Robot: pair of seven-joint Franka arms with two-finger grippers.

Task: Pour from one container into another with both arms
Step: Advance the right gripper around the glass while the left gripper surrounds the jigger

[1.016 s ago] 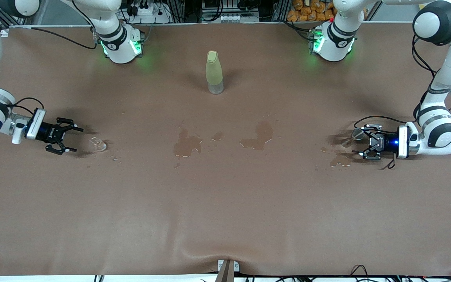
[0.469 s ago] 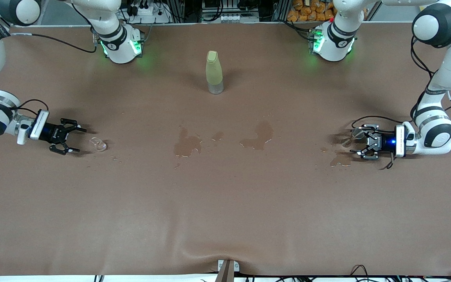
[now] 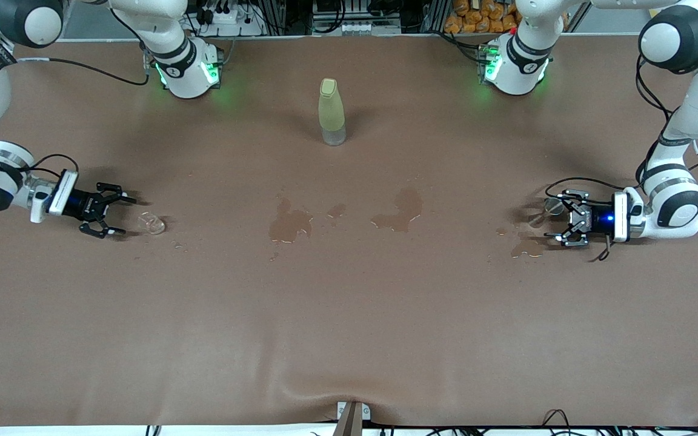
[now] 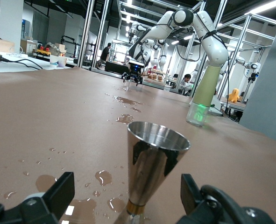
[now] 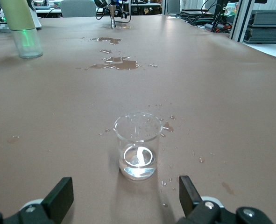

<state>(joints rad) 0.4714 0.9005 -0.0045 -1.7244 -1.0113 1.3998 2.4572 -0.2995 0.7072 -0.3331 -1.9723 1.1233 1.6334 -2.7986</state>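
The left gripper (image 3: 558, 221) is held spread beside a steel cup (image 4: 152, 170); the right gripper (image 3: 117, 215) is held spread near a glass beaker (image 5: 138, 145).

A beaker (image 3: 151, 223) stands on the bench (image 3: 349, 315) at the right arm's end, a metal cup (image 3: 552, 208) at the left arm's end. Between them, farther from the front camera, stands a bottle (image 3: 331, 112).

left end effector (image 3: 558, 223): low, fingers spread | right end effector (image 3: 114, 212): low, fingers spread
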